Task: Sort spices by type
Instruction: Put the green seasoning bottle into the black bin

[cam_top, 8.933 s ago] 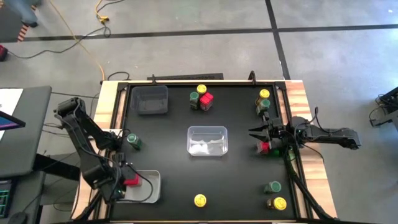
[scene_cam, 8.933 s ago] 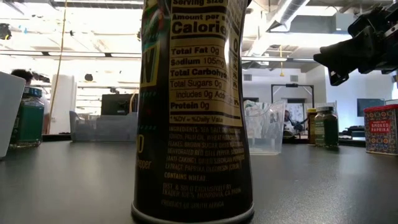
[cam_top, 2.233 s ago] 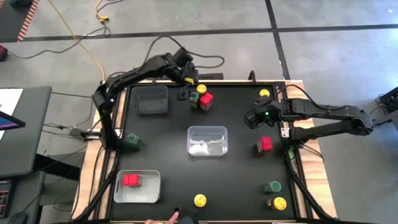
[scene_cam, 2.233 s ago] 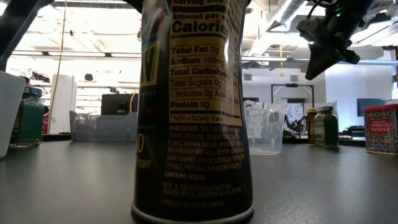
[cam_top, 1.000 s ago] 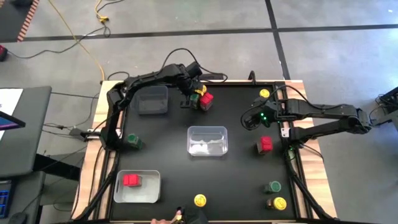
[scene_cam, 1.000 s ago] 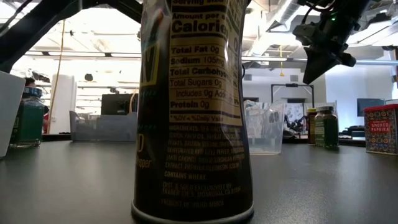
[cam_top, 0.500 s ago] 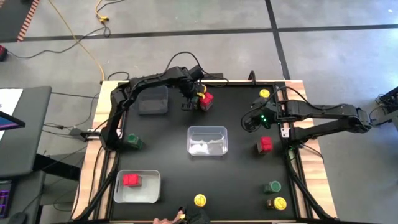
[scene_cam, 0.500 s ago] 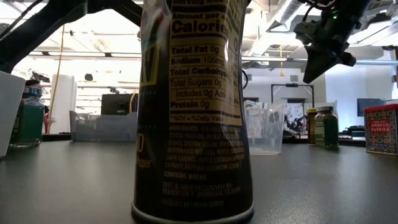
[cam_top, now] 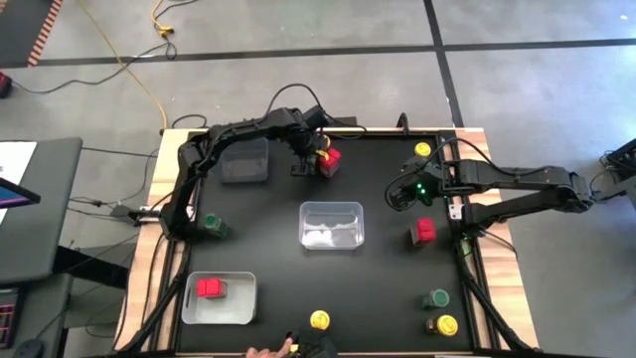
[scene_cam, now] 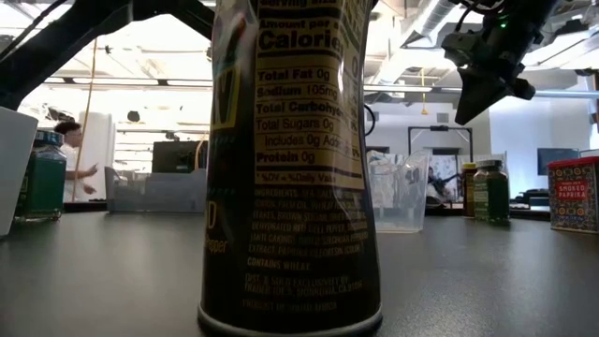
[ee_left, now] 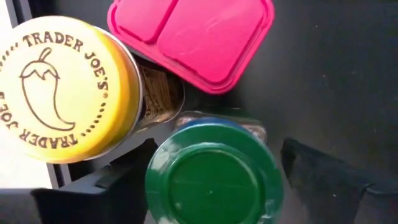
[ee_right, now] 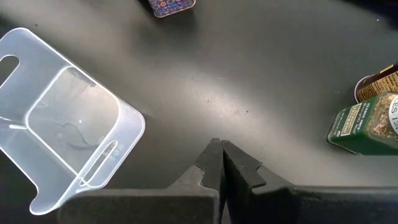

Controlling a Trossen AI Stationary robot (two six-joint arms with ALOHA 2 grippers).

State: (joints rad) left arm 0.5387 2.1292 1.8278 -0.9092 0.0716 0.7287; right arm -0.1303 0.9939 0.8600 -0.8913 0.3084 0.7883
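Left gripper [ee_left: 211,180] at the table's far edge, fingers part open, straddling the green jar [ee_left: 212,174], not yet gripping; yellow jar [ee_left: 62,87] and red jar [ee_left: 193,40] crowd it. Centre, squeeze, lift straight. Right gripper [ee_right: 221,163] shut, empty

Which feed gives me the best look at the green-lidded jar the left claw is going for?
The left wrist view: the green-lidded jar fills the picture between the left claw fingers, beside the yellow-lidded jar and red-topped jar. The high view mostly hides it under the arm; the low view does not show it.
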